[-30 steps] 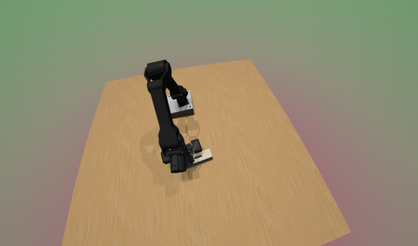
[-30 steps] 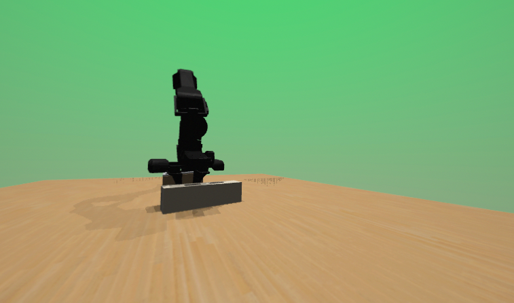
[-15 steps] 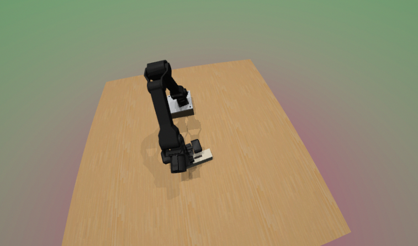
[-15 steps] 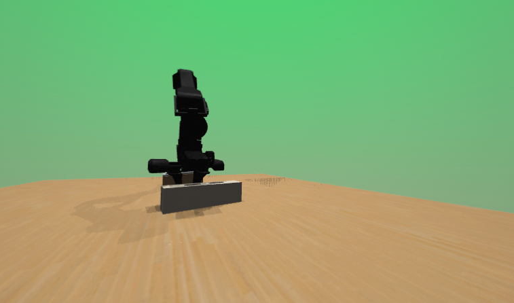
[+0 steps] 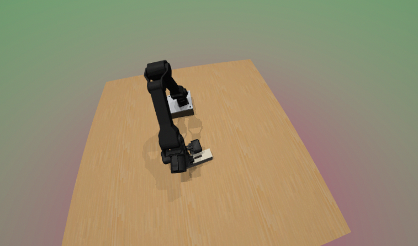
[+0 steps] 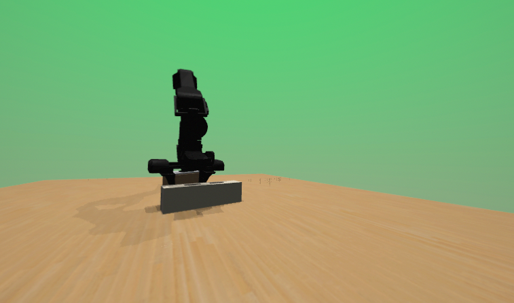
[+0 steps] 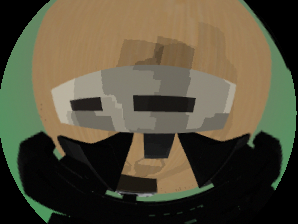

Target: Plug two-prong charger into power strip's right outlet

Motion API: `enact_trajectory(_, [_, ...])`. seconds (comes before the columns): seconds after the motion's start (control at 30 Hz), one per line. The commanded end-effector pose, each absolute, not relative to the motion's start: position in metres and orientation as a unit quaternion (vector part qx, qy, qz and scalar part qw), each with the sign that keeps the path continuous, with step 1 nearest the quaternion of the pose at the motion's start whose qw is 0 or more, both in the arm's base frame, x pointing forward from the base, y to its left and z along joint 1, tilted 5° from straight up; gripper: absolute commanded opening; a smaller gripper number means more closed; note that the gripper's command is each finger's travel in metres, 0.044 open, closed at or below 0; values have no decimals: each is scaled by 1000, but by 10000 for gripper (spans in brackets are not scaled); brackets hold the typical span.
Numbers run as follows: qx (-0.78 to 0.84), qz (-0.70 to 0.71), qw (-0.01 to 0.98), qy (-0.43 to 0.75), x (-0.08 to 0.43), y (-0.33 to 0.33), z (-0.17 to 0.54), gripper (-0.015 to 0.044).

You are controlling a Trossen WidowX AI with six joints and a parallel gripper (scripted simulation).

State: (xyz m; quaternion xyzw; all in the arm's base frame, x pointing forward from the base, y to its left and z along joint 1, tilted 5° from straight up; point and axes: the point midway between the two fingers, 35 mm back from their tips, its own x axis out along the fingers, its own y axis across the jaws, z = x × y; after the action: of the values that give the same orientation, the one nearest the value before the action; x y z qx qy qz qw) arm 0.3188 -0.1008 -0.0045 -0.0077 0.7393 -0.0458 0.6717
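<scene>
From the exterior camera I cannot make out the charger; its prongs are hidden from me, so I cannot tell how deep they sit or which outlet they are in. The gripper [image 6: 187, 175] has its fingers spread wide; I read it as released, gripping nothing, and I cannot make out whether either pad touches the charger. In the wrist view the strip [image 7: 213, 106] runs as a pale curved band across the middle, with two dark slots showing on its top; the two black fingers splay out below it, and the small shapes in the gap between them are too blurred for me to name. From the top camera the wrist covers one end of the strip [image 5: 205, 155], and the cream-coloured other end pokes out to the right; the charger is hidden there. The black arm [image 5: 161, 106] reaches down from its grey base block [image 5: 181, 110], well apart from the strip; both sit on the wooden table [image 6: 326, 244], where the arm's shadow falls to the left of the strip.
</scene>
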Motion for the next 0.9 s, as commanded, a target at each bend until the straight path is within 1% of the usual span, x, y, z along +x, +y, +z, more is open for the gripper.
enact_trajectory(0.0, [-8, -46, 672, 739, 319, -101, -5, 420])
enact_trajectory(0.03, [-8, -46, 672, 739, 319, -101, -5, 440])
enact_trajectory(0.87, [-8, -47, 678, 733, 313, -101, -5, 440])
